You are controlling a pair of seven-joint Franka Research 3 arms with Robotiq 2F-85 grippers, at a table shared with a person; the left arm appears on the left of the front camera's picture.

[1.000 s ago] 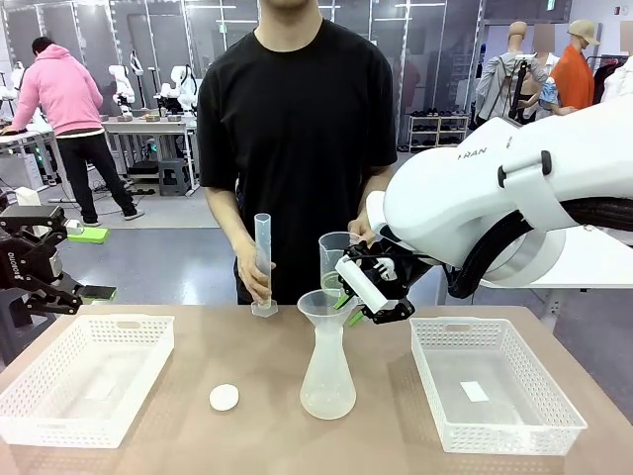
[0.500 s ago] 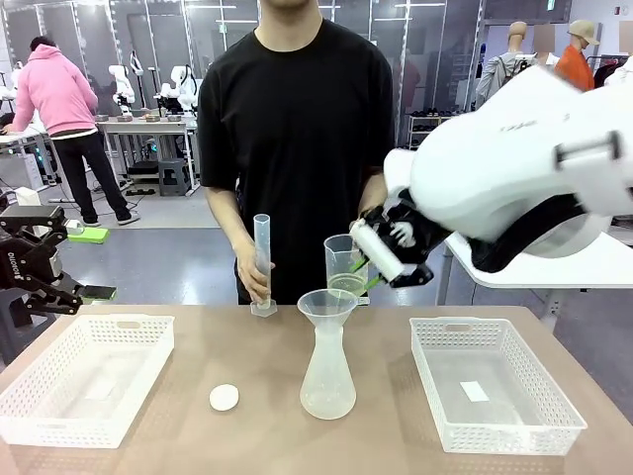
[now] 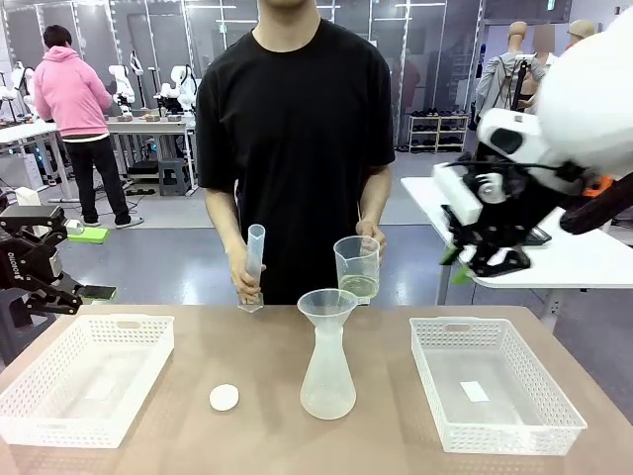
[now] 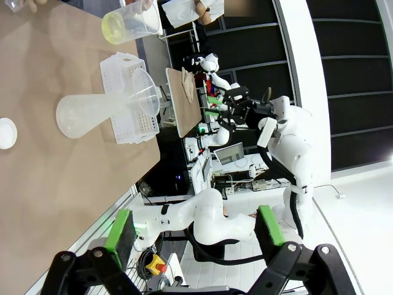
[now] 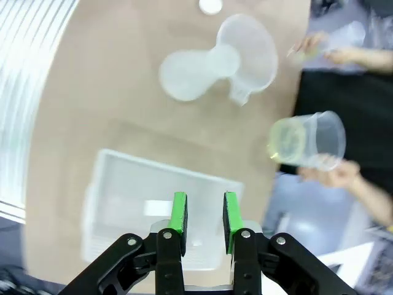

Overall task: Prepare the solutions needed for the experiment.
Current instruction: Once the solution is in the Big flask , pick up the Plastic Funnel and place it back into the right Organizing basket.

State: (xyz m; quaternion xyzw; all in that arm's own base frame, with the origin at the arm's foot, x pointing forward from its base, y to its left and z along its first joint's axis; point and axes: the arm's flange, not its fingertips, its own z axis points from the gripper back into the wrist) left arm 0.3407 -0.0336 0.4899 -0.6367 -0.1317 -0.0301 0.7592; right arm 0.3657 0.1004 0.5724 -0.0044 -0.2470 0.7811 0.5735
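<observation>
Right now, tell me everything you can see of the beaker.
The beaker is clear plastic, wide-mouthed, roughly upright. The person's hand holds it from behind near the table's far edge, just beyond the funnel. A shallow layer of pale yellow liquid sits in its bottom; the rest is empty.

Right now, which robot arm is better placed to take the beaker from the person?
Probably the right: the right gripper hangs empty near the beaker the person holds; the left gripper sits open off the table's far left edge.

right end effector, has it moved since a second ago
Yes. The right end effector has swung up and to the right, away from the translucent white plastic funnel, which stayed put.
</observation>
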